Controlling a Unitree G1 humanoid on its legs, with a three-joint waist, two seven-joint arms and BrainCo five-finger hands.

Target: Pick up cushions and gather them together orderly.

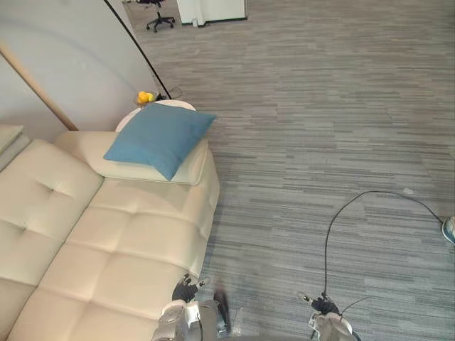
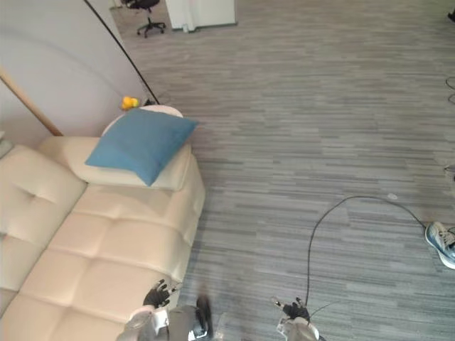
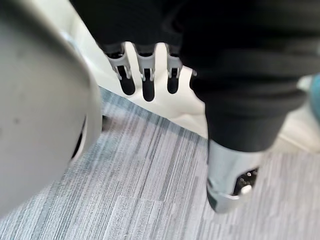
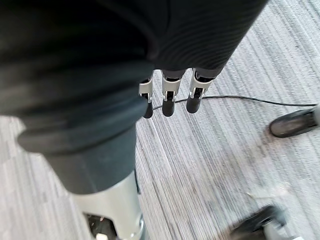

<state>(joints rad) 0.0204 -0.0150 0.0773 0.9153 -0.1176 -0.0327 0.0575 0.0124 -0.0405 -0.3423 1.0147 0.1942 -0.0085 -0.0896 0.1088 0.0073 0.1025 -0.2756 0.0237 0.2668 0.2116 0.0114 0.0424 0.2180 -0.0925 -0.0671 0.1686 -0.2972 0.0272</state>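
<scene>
A blue cushion (image 1: 160, 139) lies on the far armrest of the cream sofa (image 1: 106, 241), its corner hanging over the armrest's outer edge. My left hand (image 1: 185, 290) hangs low at the sofa's front corner, far below the cushion, fingers (image 3: 145, 80) straight and holding nothing. My right hand (image 1: 321, 305) hangs over the carpet to the right, fingers (image 4: 168, 98) relaxed and empty. Both hands are well apart from the cushion.
Behind the cushion stands a small round white table (image 1: 158, 108) with a yellow object (image 1: 145, 96) on it. A grey wall (image 1: 64, 57) runs behind the sofa. A person's shoe (image 2: 441, 243) rests on the carpet at the right. An office chair (image 1: 158, 15) stands far back.
</scene>
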